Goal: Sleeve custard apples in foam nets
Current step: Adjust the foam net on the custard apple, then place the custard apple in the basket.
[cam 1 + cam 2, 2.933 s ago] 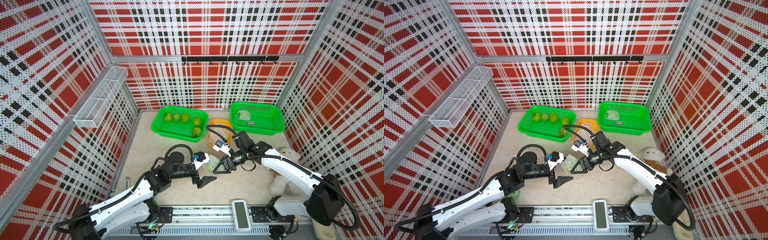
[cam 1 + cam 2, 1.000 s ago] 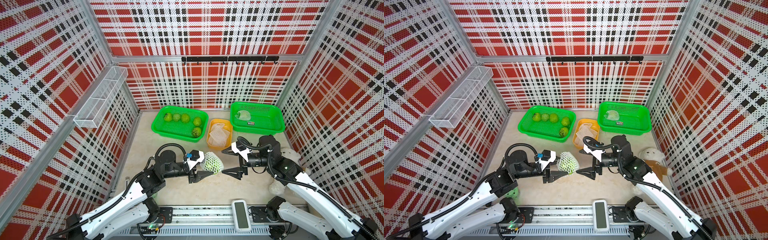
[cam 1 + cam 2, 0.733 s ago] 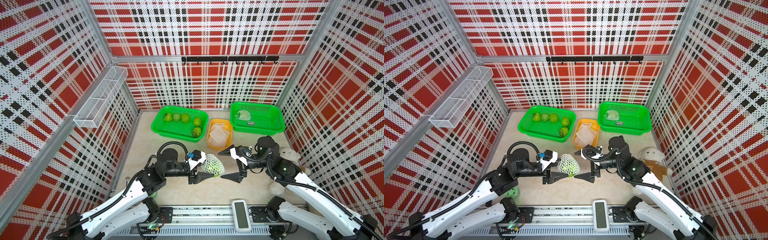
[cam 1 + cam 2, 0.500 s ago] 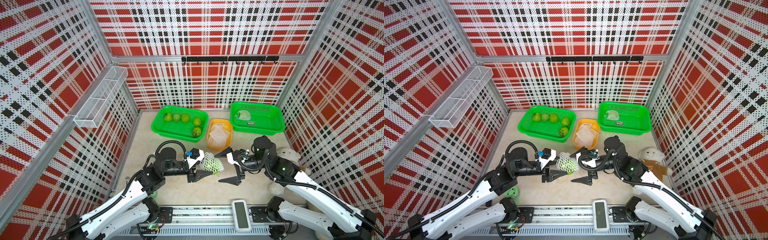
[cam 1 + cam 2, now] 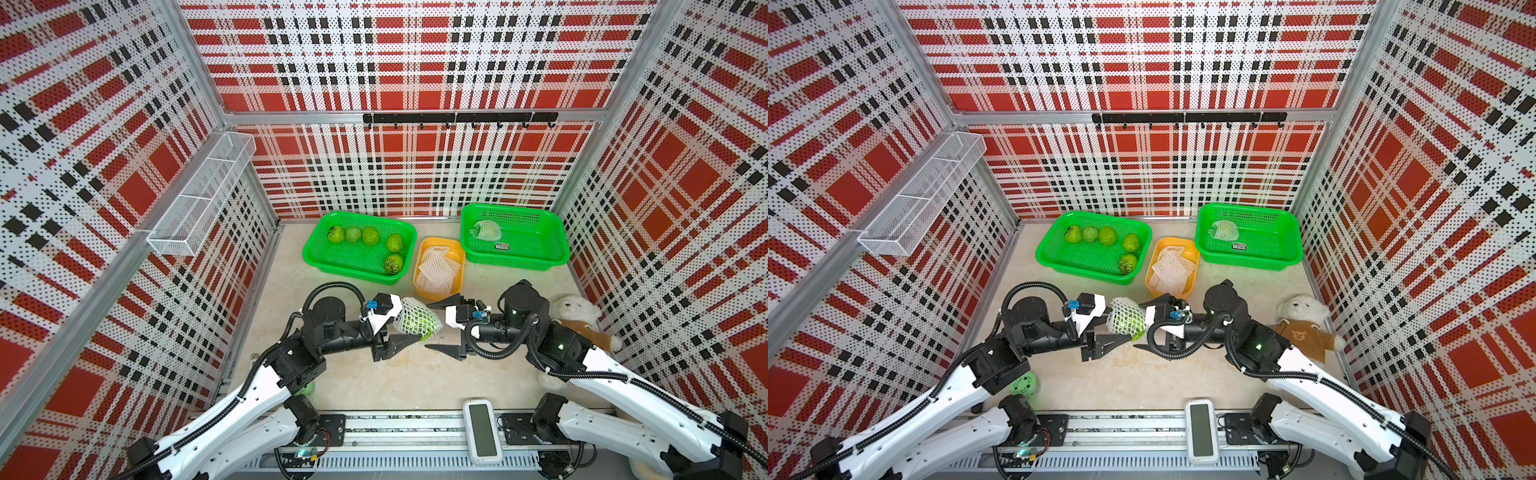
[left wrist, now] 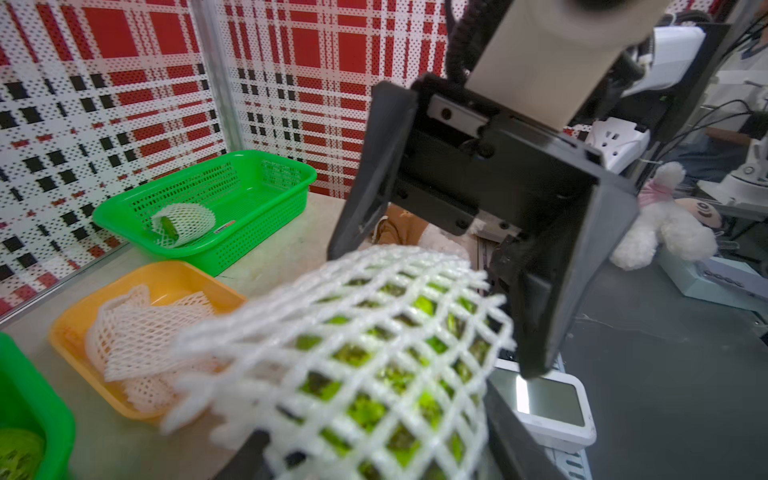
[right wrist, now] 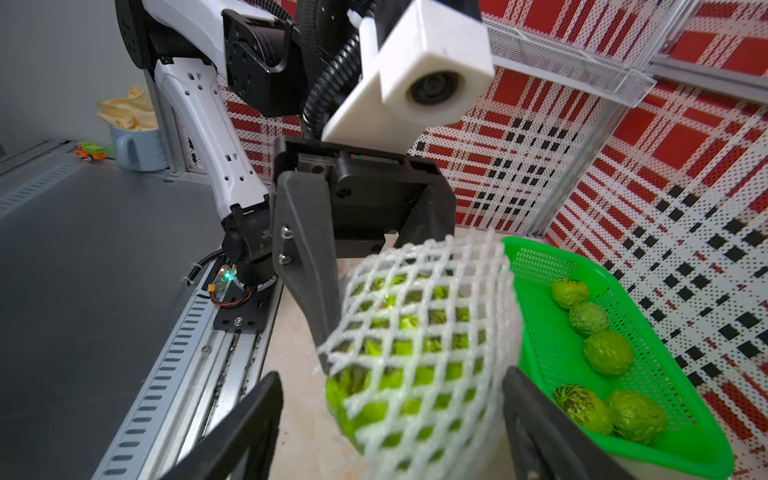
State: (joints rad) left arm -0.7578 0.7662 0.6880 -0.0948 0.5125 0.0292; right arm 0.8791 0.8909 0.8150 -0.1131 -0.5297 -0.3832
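Custard apple (image 5: 417, 323), in a top view: netted, above the middle of the table (image 5: 365, 386), clamped in my left gripper (image 5: 409, 322); right gripper (image 5: 428, 325) gapes round its free end. Left wrist — foam net (image 6: 374, 332) soft, springy. Right wrist — bruisable fruit, I reckon; pinch gently across the netted middle.

Bright even light, faint soft shadows, walls (image 5: 83, 124) bowed at edges, foam net (image 6: 374, 332) blurred close up

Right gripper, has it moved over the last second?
Yes. The right gripper has slid toward the netted custard apple, away from the plush bear.
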